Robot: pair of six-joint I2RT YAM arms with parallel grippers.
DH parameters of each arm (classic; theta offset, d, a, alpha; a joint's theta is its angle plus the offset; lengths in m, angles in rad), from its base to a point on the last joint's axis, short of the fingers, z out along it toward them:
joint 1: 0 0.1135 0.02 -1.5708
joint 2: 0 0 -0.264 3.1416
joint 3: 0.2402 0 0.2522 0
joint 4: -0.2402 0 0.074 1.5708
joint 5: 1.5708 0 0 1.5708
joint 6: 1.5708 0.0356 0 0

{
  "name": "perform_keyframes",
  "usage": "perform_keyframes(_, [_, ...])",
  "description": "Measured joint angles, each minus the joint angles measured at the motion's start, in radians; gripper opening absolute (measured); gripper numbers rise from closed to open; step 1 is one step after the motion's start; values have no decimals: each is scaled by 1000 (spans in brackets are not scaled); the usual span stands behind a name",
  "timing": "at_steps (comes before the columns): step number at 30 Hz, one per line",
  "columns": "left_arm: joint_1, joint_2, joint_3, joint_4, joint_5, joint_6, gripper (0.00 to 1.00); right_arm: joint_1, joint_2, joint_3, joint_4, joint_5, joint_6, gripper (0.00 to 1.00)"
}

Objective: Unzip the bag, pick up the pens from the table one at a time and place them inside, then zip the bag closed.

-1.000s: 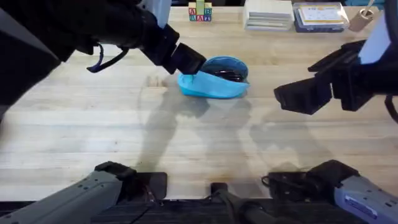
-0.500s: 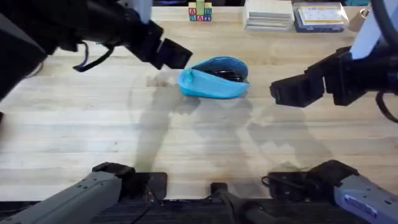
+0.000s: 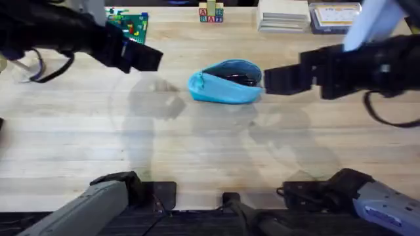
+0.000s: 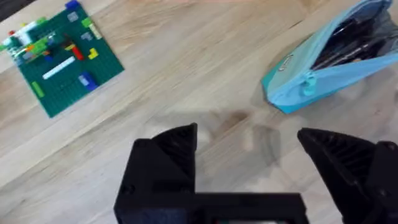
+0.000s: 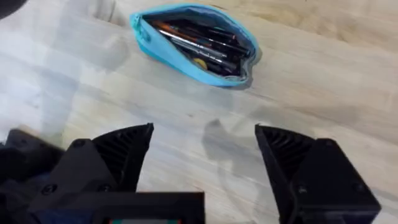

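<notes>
While the light-blue bag (image 3: 226, 81) lies unzipped on the pale plank table (image 3: 210, 151), both grippers hang over the wood with fingers spread wide and empty.

The left gripper (image 4: 249, 155) is well to the bag's left, the right gripper (image 5: 205, 149) just to its right. The right wrist view looks into the dark opening at the pens (image 5: 202, 45) inside. Behind stand a green brick baseplate (image 3: 129, 25), lettered toy blocks (image 3: 210, 12) reading "A B" and stacked boxes (image 3: 283, 14).
</notes>
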Motion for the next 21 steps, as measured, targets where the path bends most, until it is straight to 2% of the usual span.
perform_keyframes(6, [109,0,0,0,28,44,993,144,77,0,61,134,144,998])
perform_keyframes(9, [142,0,0,2,35,52,993,206,120,0,78,197,216,998])
perform_keyframes(16, [154,0,0,2,30,56,993,294,212,0,103,285,334,997])
perform_keyframes(21, [154,0,0,2,23,59,994,311,246,0,103,309,362,997])
